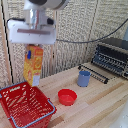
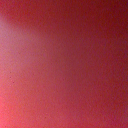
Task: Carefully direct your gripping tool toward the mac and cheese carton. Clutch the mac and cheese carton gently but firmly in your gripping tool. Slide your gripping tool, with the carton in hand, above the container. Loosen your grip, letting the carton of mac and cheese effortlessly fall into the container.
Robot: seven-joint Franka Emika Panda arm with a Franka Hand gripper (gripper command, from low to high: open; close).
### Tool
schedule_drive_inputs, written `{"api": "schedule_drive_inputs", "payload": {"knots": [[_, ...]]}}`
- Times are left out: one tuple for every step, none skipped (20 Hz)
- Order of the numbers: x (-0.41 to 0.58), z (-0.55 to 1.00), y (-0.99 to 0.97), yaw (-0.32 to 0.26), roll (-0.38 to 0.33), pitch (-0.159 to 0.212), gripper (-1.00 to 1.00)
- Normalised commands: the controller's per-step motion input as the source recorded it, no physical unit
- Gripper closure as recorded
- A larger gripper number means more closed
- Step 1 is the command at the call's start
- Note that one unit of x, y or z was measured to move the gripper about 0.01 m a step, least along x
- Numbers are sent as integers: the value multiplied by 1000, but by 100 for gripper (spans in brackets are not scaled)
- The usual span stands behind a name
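Note:
In the exterior view my gripping tool (image 1: pixel 34 46) hangs at the upper left, its white boxy hand above the mac and cheese carton (image 1: pixel 33 66). The carton is orange-yellow with red print, upright, held by its top edge in the air. Its lower end hangs just above the far rim of the container (image 1: pixel 25 106), a red lattice basket with grey wire handles at the lower left. The fingers are hidden by blur and the carton top. The wrist view shows only a blurred red-pink surface filling the picture.
A small red bowl (image 1: pixel 67 97) sits on the wooden table to the exterior view's right of the basket. A blue cup (image 1: pixel 84 78) stands behind it. A toaster oven (image 1: pixel 111 56) with its door down is at the back right.

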Motion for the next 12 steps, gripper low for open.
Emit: {"api": "schedule_drive_inputs", "payload": {"knots": [[0, -946, 543, 100, -102, -96, 100], [0, -940, 543, 95, -108, -92, 100], [0, -903, 500, 89, -146, -77, 100], [-17, -814, 457, 95, -164, -33, 100], [-9, -626, 443, 99, -175, 0, 100], [0, -429, 357, 126, -198, 49, 100], [0, -120, 183, 148, -236, 104, 100], [77, 14, 80, 150, -242, 147, -100], [97, 169, 114, 127, -241, 122, -100], [126, 309, 71, 5, -213, 111, -100], [97, 331, 0, -49, -153, 75, -100], [60, 377, -14, -40, -79, 70, -100]]}}
